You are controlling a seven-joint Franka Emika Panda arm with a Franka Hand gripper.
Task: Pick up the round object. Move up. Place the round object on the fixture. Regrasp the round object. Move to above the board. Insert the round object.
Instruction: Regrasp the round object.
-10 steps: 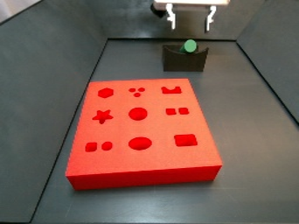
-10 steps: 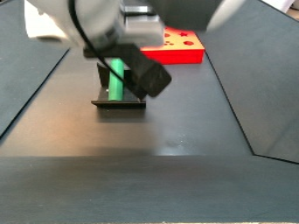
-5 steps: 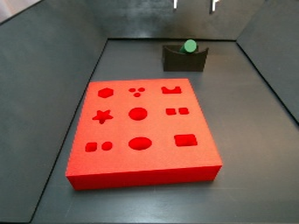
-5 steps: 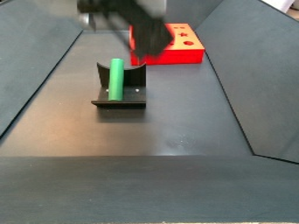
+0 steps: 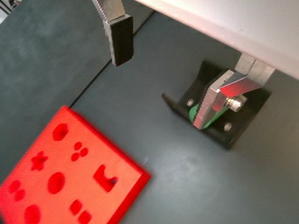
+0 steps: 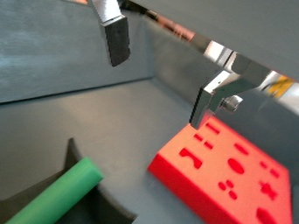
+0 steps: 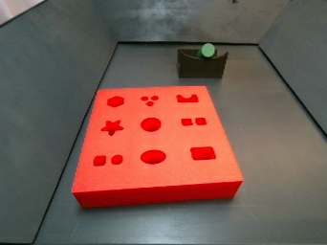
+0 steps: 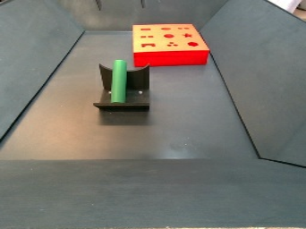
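the slim green round object lies in the notch of the dark fixture, lengthwise along it, its round end showing in a side view; the red board lies flat well apart, shaped holes up; the gripper hangs above, fingers spread, holding nothing

green round object, dark fixture, red board, silver end effector
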